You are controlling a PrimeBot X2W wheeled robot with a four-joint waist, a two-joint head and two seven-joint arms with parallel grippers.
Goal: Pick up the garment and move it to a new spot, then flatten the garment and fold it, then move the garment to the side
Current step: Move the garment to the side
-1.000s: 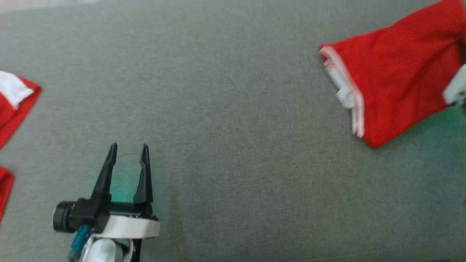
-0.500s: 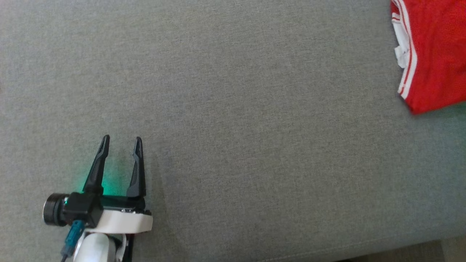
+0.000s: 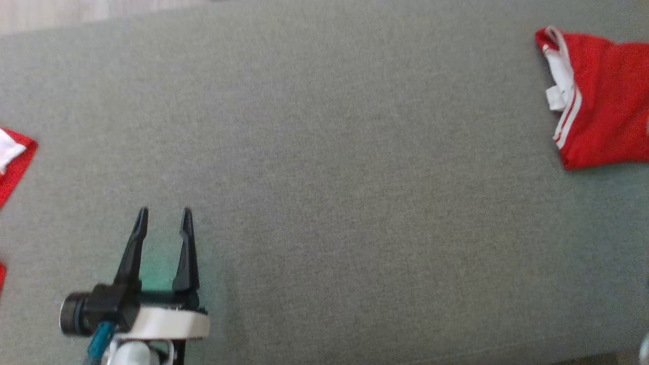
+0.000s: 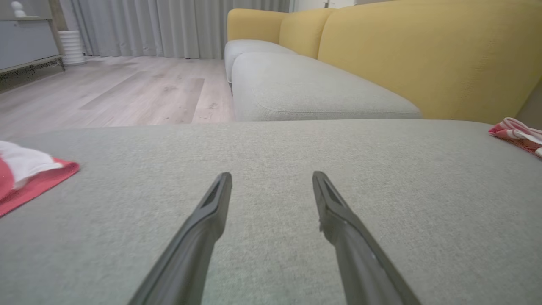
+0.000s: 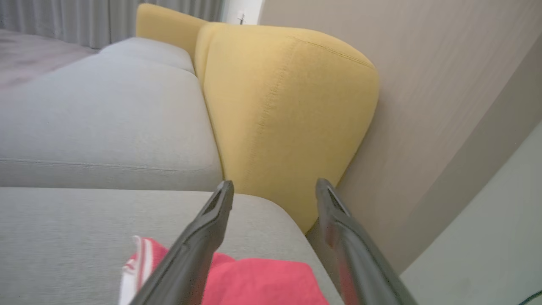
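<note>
While head view has the garment [image 3: 603, 96] lying at the far right of the grey seat cushion [image 3: 324, 152], cut off by the frame edge, right wrist view fills in what's beyond it: cushion corner, yellow backrest [image 5: 288, 106], then wall [image 5: 423, 84]. Right tool [image 5: 275, 183] is above the red cloth, fingers spread, nothing between them. Can't tell if it touches the fabric. White-striped hem faces the cushion's middle.

Left tool [image 3: 165, 212] is low left in head view, fingers spread and empty, just over bare cushion. Its wrist view gives depth: a second seat section ahead, wood floor [image 4: 127, 89] and curtains [image 4: 169, 25] behind, garment a sliver at far right. Second red cloth [image 3: 12, 162] with a white patch sits at the left edge, well apart from the tool.

Wide bare grey between the two reds. Cushion's far edge runs along the top of head view, near edge clips the bottom right.
</note>
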